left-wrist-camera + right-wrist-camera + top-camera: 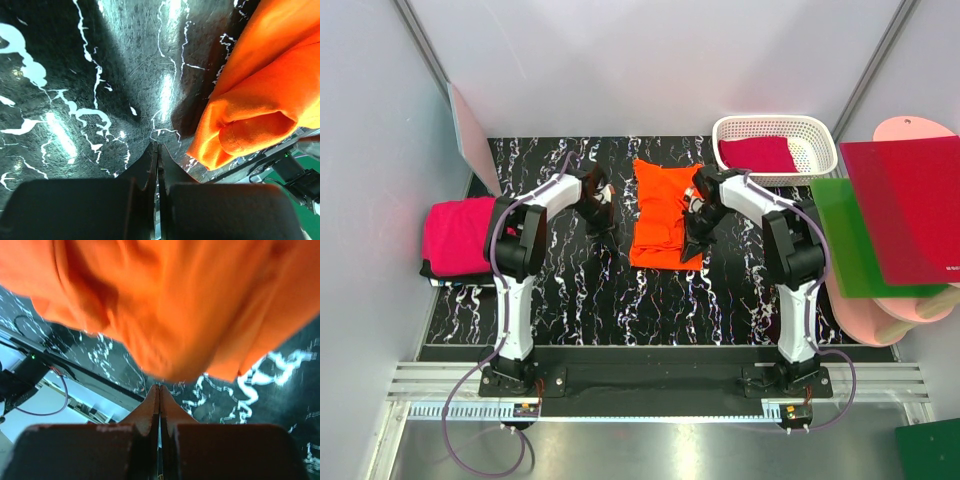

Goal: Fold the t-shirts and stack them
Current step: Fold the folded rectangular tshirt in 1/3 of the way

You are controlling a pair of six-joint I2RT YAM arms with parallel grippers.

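Left end effector (599, 210), overhead view: low over the black white-veined bench (620, 290), just left of the bright orange cloth t-shirt (658, 215) and apart from it. Right end effector (694, 228) at that shirt's right edge, over the cloth. Orange shirt partly folded and wrinkled, mid-bench between both arms. Magenta-pink folded t-shirt (460, 238) at the bench's left edge. Crimson t-shirt (757, 153) inside the white plastic lattice basket (775, 123) at the back right. Stiff green plastic sheet (850, 245) and red plastic sheet (910, 205) overlapping at the far right.

Left wrist view: fingers (142, 167) pressed fully together, nothing between them, tips over bare bench. Rolled orange hem off to the right, clear of the tips.

Right wrist view: likewise closed, fingers flat against each other, no cloth visible in the seam. Blurred orange shirt across the whole top, its lower edge just beyond the tips; contact impossible to tell.
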